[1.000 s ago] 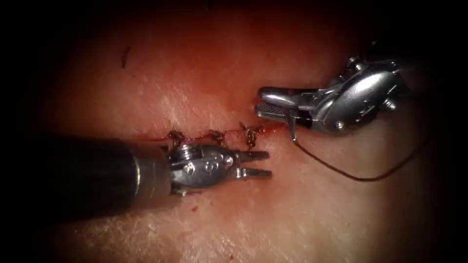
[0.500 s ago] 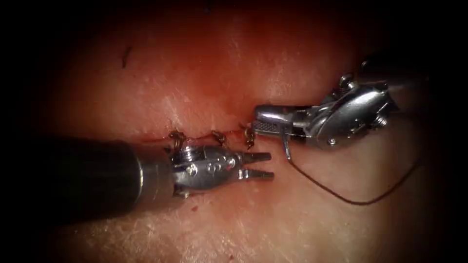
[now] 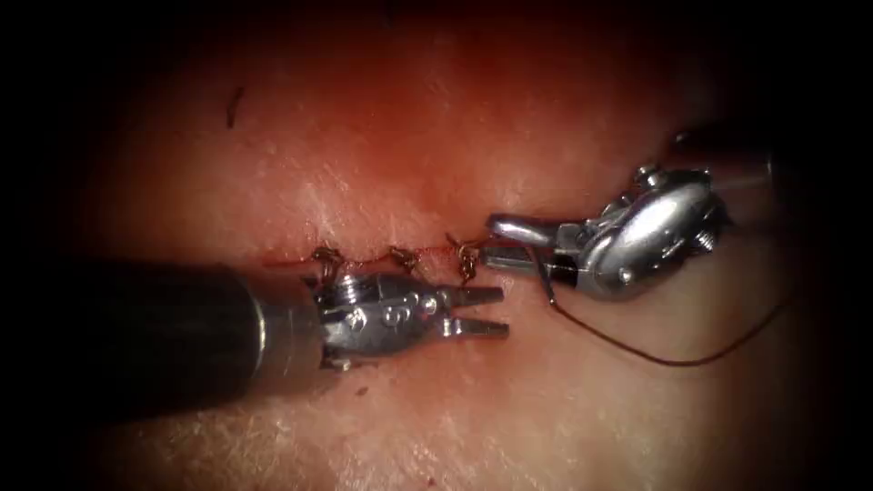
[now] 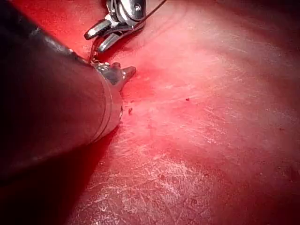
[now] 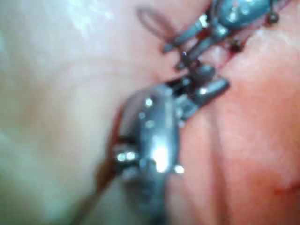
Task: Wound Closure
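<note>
Darkness is being seen all around the endoscope view's edges. Light is being thrown brightest at the middle, fading outward. No walls, floor or furniture can be told.

Two tools, three knotted stitches (along the cut), one needle, one thread
</note>
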Robot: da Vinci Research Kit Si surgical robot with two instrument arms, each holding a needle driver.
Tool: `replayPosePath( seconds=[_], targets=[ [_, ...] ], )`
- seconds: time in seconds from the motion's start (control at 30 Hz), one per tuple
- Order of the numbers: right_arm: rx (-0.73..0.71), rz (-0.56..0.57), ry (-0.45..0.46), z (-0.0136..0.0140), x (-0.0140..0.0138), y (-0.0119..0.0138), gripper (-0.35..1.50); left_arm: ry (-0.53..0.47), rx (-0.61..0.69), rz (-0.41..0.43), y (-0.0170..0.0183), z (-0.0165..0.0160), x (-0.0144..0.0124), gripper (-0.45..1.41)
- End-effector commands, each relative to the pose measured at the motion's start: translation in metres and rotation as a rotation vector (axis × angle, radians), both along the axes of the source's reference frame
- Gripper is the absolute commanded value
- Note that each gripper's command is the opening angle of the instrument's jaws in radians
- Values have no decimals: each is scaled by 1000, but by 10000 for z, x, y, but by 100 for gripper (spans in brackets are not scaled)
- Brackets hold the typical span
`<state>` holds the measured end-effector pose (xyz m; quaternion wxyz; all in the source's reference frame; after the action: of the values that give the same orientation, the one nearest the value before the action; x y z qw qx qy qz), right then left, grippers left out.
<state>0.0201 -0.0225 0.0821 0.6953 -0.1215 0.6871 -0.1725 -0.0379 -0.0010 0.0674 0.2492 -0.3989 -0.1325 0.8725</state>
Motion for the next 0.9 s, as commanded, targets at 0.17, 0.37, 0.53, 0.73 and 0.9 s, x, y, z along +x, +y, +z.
replayPosePath(
  seconds=[0.17, 0.37, 0.53, 0.73, 0.9],
  targets=[
    [27, 33, 17, -19, 4, 16, -35, -2, 0, 2, -3, 7, -6, 22],
    [43, 75, 12, -39, 3, 39, -35, 0, -1, 1, -4, 8, -7, 21],
    [54, 85, 16, -49, 3, 57, -35, -1, -3, 2, -7, 11, -10, 21],
    [82, 50, 18, -49, 12, 67, -35, -2, -3, 3, -8, 12, -11, 21],
    [89, -22, 8, -51, 14, 79, -35, -2, -3, 4, -8, 12, -10, 21]
  ],
)
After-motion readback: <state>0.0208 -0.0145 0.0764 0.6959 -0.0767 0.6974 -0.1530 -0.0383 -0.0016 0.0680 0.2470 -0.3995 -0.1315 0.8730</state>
